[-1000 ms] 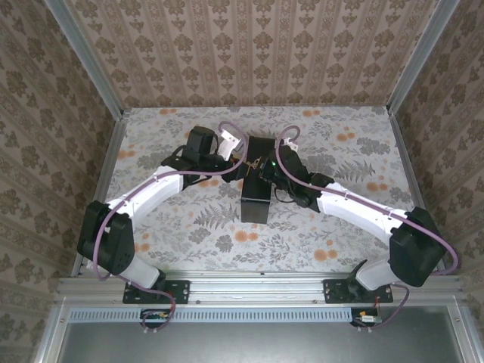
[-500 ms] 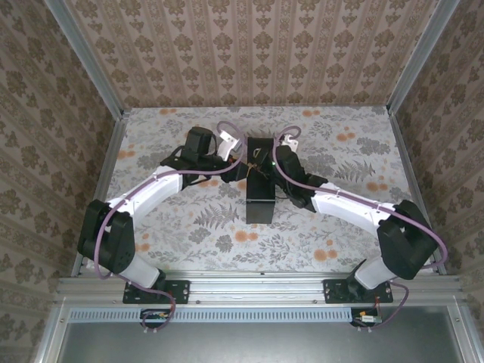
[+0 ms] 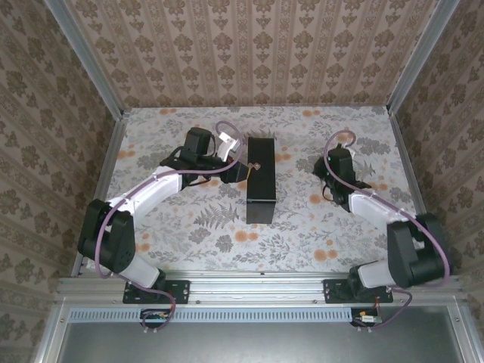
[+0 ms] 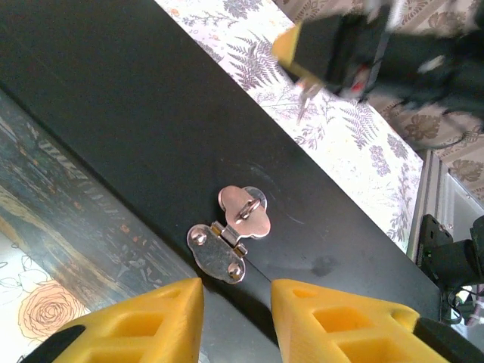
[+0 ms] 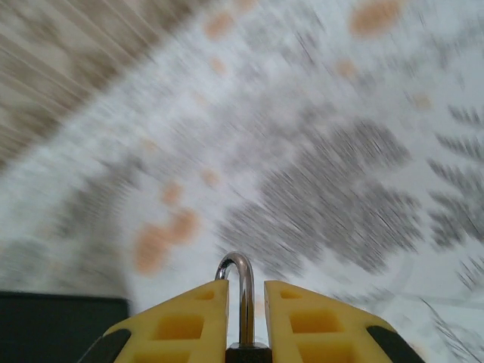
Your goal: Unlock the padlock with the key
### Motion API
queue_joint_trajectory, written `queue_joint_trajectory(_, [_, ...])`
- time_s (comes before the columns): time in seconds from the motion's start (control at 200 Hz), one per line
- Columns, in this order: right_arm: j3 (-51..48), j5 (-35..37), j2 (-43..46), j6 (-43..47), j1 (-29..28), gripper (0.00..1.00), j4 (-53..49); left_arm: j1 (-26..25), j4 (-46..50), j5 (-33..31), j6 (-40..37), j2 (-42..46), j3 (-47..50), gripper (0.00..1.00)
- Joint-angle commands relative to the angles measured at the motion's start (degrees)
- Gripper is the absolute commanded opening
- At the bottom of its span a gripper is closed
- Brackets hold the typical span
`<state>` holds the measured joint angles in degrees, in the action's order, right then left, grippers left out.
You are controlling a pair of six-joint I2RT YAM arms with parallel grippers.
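Padlock sits in your right gripper: in the right wrist view the yellow fingers are closed on it, steel shackle standing upright in the narrow gap between them, lock body mostly hidden at the bottom edge. Beyond it the floral table is blurred; a dark corner shows at lower left.

From overhead, that gripper hangs over the right side of the table, well apart from the black box at centre.

Your left gripper is at the box's left side. In its wrist view the two yellow fingers stand apart with nothing between them. Just past the tips, on the black face, lies a silver hasp: hinged leaf nearest, then the lobed plate with its staple loop bare. Past the box's far edge comes the fern-print table, then the right gripper, blurred, with a small metal piece hanging under it; you cannot tell what that is.
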<state>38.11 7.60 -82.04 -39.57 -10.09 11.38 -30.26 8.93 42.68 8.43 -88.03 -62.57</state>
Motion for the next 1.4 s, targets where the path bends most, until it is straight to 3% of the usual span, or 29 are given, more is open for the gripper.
queue_joint_trajectory(0.0, [-2.45, -4.96, -3.96, 3.55, 2.02, 0.04, 4.21, 0.37, 0.72, 0.15, 0.51, 0.92, 0.85, 0.37])
queue_joint_trajectory(0.1, [-2.3, -6.02, -6.72, 4.7, 2.7, 0.1, 4.07, 0.47, 1.33, -0.36, 0.37, 1.45, 0.77, 0.38])
queue_joint_trajectory(0.245, [-0.79, -7.99, -7.75, 6.14, 3.29, 0.39, 1.76, 0.64, 1.98, -2.39, 0.27, 2.13, 0.73, 0.38])
queue_joint_trajectory(0.385, [1.69, -10.44, -1.94, 10.2, 3.6, 0.45, -2.84, 0.73, 2.5, -3.47, 1.43, 2.72, 1.36, 0.38])
queue_joint_trajectory(0.425, [2.44, -12.7, -0.53, 11.11, 3.27, 0.44, -3.92, 0.73, 2.39, -3.43, 1.9, 3.08, 1.73, 0.38])
queue_joint_trajectory(0.485, [2.35, -19.58, -0.75, 10.53, 2.14, 0.33, -2.68, 0.73, 2.5, -2.81, 2.16, 3.77, 2.34, 0.38])
queue_joint_trajectory(0.585, [-0.03, -31.31, -4.04, 4.36, -0.91, 0.21, 6.06, 0.64, 2.43, -1.25, 2.47, 4.92, 3.06, 0.38])
queue_joint_trajectory(0.74, [-1.53, -34.29, -6.88, -2.08, -7.44, 0.09, 14.71, -0.3, 4.37, -1.3, 2.64, 5.74, 2.71, 0.38])
queue_joint_trajectory(1.065, [3.98, -33.29, -10.71, -3.83, -16.51, 0.08, 14.09, -1.04, 2.05, -2.01, 4.11, 4.47, 4.08, 0.37])
queue_joint_trajectory(1.395, [16.47, -32.82, -22.69, -4.81, -22.34, 0.1, 14.79, 1.8, 6.86, -3.74, 1.24, 7.53, 1.79, 0.35])
